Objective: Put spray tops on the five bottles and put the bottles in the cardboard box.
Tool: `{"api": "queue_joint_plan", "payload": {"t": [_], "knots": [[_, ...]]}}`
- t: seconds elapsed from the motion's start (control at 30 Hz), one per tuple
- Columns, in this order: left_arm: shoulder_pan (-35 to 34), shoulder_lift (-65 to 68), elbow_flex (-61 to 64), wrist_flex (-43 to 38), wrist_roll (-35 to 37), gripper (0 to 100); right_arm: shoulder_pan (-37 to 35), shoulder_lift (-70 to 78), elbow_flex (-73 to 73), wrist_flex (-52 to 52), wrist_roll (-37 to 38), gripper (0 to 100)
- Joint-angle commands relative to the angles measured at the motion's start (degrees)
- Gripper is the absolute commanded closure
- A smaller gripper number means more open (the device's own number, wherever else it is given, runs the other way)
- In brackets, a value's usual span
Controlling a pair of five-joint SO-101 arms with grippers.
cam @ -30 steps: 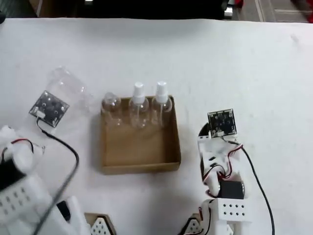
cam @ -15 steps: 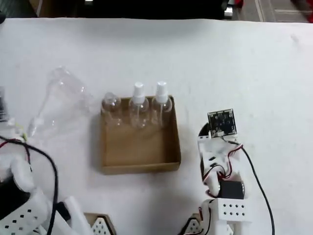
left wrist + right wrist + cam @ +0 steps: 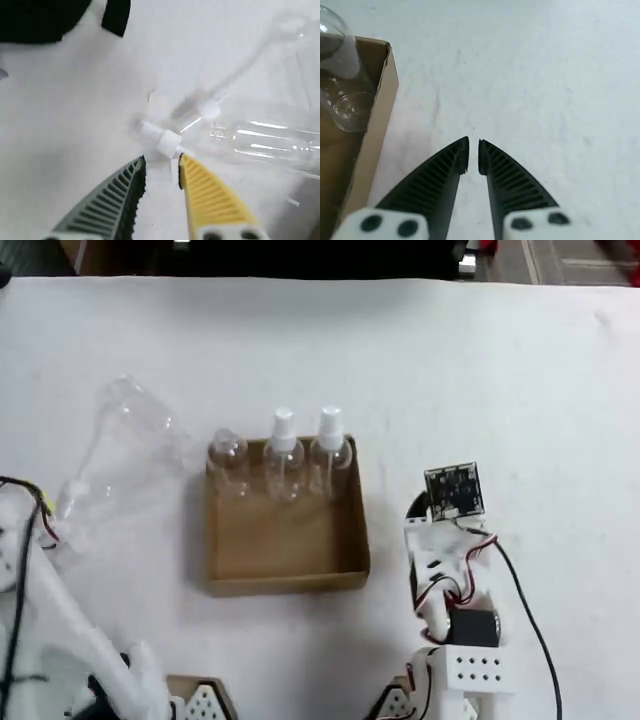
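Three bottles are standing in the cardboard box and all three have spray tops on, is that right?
Not all three. The high view shows the middle bottle and the right bottle with spray tops, but the left bottle in the cardboard box has none.

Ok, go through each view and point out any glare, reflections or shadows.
High view: the loose clear bottles almost melt into the white table, only faint highlights outlining them. Left wrist view: white streaks of glare run along the lying bottle. Right wrist view: even light, a soft sheen on the bottle in the cardboard box.
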Motion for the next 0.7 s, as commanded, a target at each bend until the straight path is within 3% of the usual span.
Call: {"api": "queue_joint_plan", "payload": {"t": [0.0, 0.23, 0.47, 0.67], "knots": [[-0.6, 6.9, -4.9, 2.1, 8.3, 83, -0.5, -0.5, -0.2, -1.3, 0.7, 98.3], [-2.1, 13.1, -4.9, 0.3, 17.1, 79, -0.5, -0.5, -0.2, -1.3, 0.7, 98.3], [-8.3, 21.8, -4.9, -9.8, 20.7, 79, -0.5, -0.5, -0.2, -1.3, 0.7, 98.3], [-7.3, 33.7, -6.1, -14.8, 25.9, 79, -0.5, -0.5, -0.2, -1.3, 0.7, 98.3]]}}
